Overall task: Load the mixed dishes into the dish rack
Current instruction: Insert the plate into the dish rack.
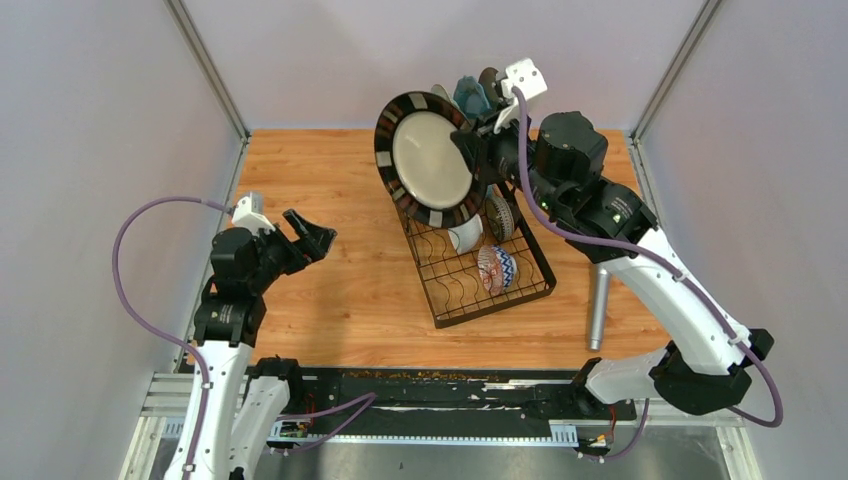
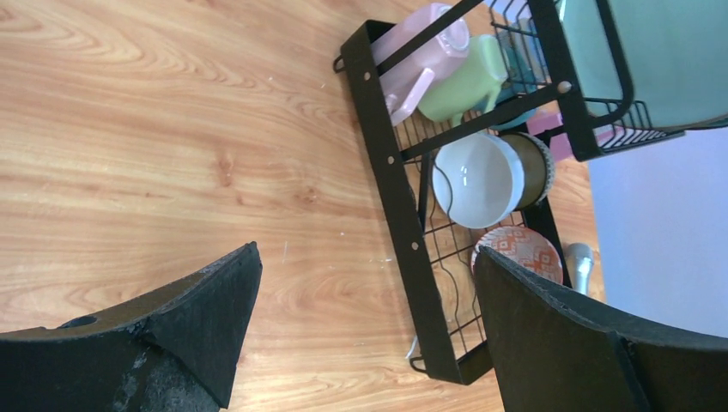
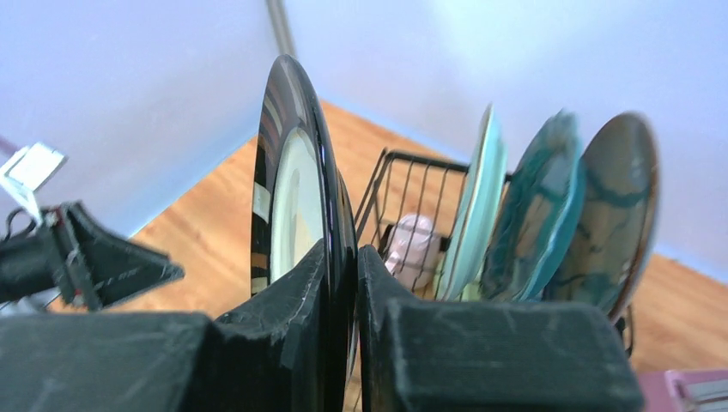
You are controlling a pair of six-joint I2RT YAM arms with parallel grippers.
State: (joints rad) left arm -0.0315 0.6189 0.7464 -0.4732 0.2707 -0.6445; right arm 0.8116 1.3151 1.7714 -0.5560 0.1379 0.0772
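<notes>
The right gripper (image 3: 342, 266) clamped a dark-rimmed plate (image 1: 428, 158) upright above the dish rack (image 1: 495, 307); at its nine o'clock, the left gripper (image 1: 312, 236) hung wide open.

You see a glossy, smooth dark-rimmed plate (image 3: 296, 197), a dish rack (image 2: 391, 172) of black metal, a wood-grain surface (image 2: 172, 129), and rough, matt black fingers (image 2: 197, 335) on the left pincer (image 2: 367, 253).

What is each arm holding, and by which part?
The right jaws clamp the black-rimmed plate by its rim; the left jaws stand open, holding nothing.
</notes>
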